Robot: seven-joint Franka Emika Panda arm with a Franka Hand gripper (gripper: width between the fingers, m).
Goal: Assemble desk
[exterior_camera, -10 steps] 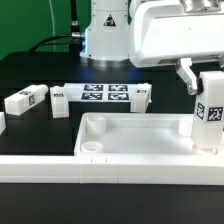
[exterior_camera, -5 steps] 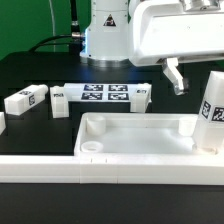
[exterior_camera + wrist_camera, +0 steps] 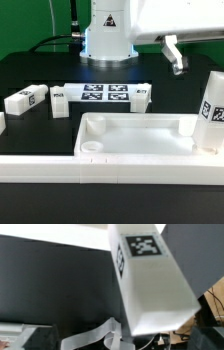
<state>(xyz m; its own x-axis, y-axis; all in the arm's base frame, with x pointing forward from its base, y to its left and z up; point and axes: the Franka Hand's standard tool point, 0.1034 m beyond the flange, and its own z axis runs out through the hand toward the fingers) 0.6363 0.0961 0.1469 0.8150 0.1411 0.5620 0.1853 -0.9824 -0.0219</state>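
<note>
Desk leg (image 3: 212, 112) (tilted at a corner of the top (image 3: 130, 151)) now stands free, fingers (image 3: 173, 52) lifted away, apart.

Pretty much the middle of the shot is taken up by a white square-section leg (image 3: 150, 286), seen tilted and very close up. A black-and-white tag (image 3: 143, 246) is stuck on one face near its far end. The dark table (image 3: 50, 286) is seen behind it. A few white bits are glimpsed by the near end, but what they are can't be told tbh.
</note>
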